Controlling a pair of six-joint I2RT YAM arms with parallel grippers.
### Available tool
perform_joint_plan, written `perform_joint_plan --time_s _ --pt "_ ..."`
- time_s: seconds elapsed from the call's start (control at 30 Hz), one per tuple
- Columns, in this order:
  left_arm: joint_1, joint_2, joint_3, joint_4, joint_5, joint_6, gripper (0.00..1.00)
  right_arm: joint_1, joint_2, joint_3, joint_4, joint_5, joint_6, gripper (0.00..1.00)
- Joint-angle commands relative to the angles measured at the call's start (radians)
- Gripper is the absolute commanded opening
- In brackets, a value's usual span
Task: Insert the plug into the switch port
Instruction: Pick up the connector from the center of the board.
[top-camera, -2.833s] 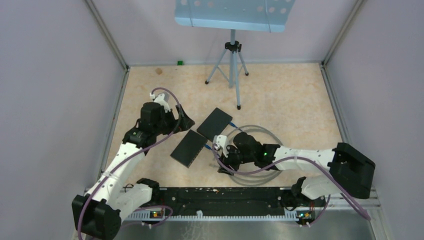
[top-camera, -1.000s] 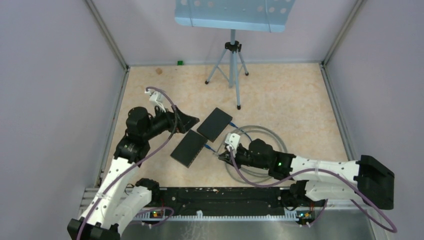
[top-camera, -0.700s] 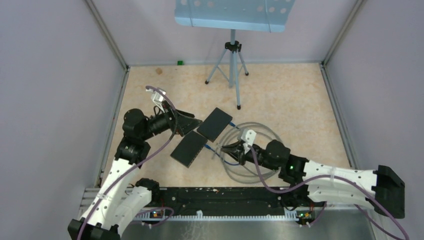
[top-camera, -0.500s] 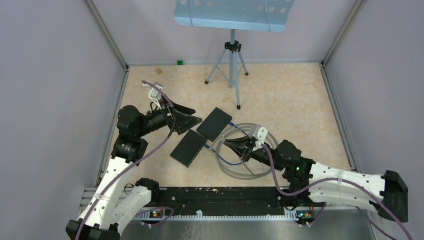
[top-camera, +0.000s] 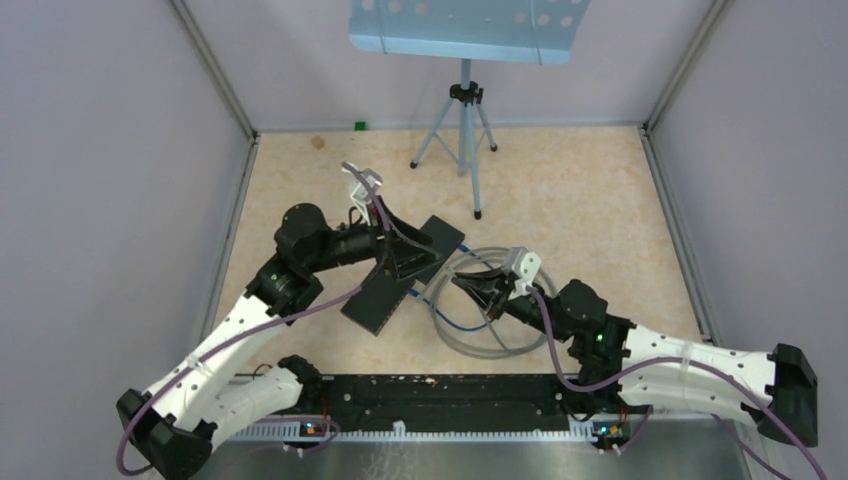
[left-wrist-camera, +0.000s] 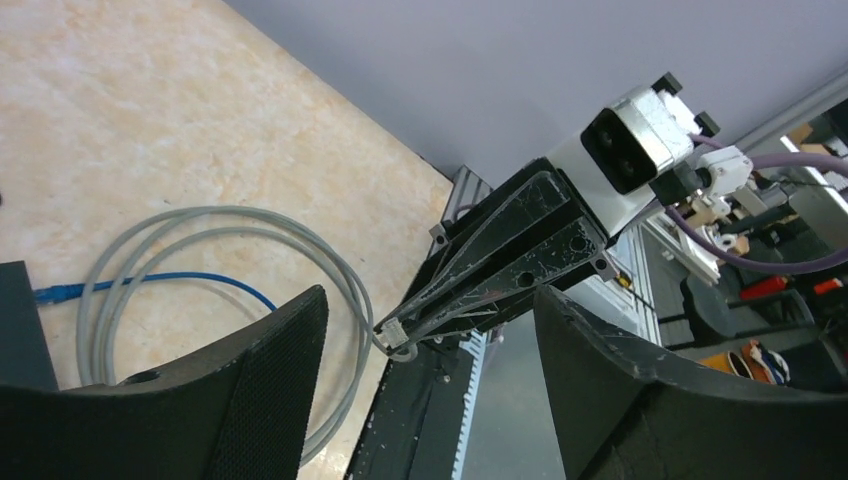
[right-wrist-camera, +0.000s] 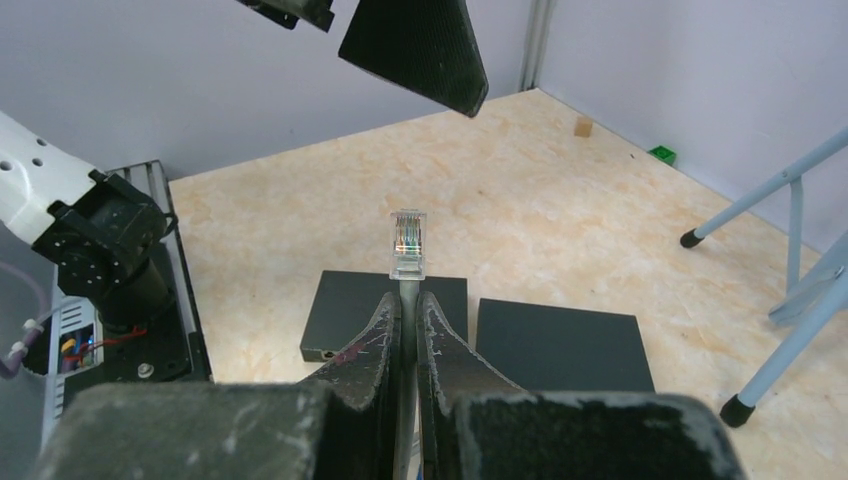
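A clear plug (right-wrist-camera: 408, 245) stands up from my right gripper (right-wrist-camera: 408, 297), which is shut on the grey cable just behind it. In the top view the right gripper (top-camera: 464, 284) hovers right of two flat black switches, the near one (top-camera: 376, 300) and the far one (top-camera: 441, 232). The near switch (right-wrist-camera: 385, 305) shows a small port (right-wrist-camera: 327, 354) on its front face. My left gripper (top-camera: 408, 262) hangs open above the switches, holding nothing. The left wrist view looks between its fingers (left-wrist-camera: 262, 390) at the plug (left-wrist-camera: 393, 336) and the right gripper (left-wrist-camera: 500, 265).
The grey cable coil (top-camera: 480, 335) lies on the floor right of the switches, with a thin blue cable (top-camera: 450, 320) running to them. A tripod (top-camera: 462, 130) with a blue perforated plate stands at the back. A black rail (top-camera: 440, 395) runs along the near edge.
The left arm swung right, from beside the switches to above them, its jaws narrowing a little. The right gripper lifted the plug off the floor and swung it up.
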Motion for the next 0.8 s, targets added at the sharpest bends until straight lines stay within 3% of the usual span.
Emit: perform_joint_plan --time_s 0.0,0.17,0.33,0.47,0.77 --pt "-0.064 0.041 0.054 -0.016 -0.137 0.051 0.77 0.007 -0.015 0.076 -0.006 0.038 -0.028 0.0" --pt "-0.096 0.072 0.056 -0.034 -0.188 0.039 0.67 0.007 -0.017 0.085 -0.025 0.076 -0.03 0.0" --pt "-0.142 0.113 0.057 -0.064 -0.234 0.028 0.65 0.007 -0.008 0.088 -0.009 0.092 -0.043 0.0" --pt "-0.166 0.14 0.058 -0.05 -0.23 0.023 0.56 0.007 0.005 0.091 -0.004 0.099 -0.055 0.0" --pt "-0.184 0.176 0.057 -0.05 -0.185 0.028 0.24 0.007 0.017 0.09 0.002 0.128 -0.062 0.0"
